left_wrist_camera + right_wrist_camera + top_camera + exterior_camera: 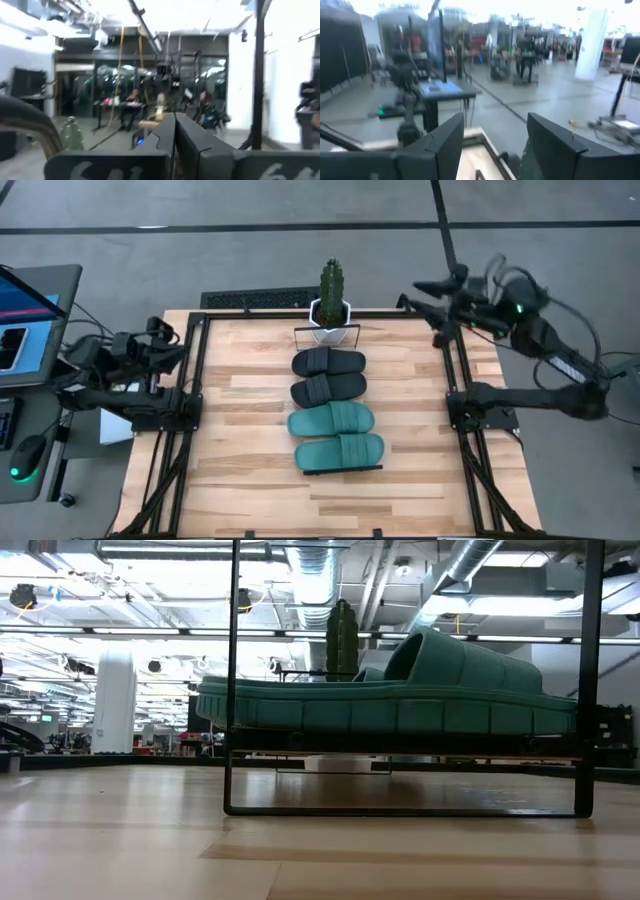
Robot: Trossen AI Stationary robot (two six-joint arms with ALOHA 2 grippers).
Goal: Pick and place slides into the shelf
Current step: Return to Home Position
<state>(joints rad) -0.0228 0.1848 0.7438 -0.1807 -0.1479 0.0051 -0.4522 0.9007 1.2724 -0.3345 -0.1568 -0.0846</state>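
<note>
Four slides (331, 420) on the shelf (400, 811); hovering with left gripper (175, 122) closed at left, right gripper (495, 125) gaping, far right.

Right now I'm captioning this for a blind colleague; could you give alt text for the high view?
Two black slides, nearest a potted cactus, and two green slides lie in a row on the shelf in the middle of the table. The left gripper and right gripper sit empty at its sides.
</note>
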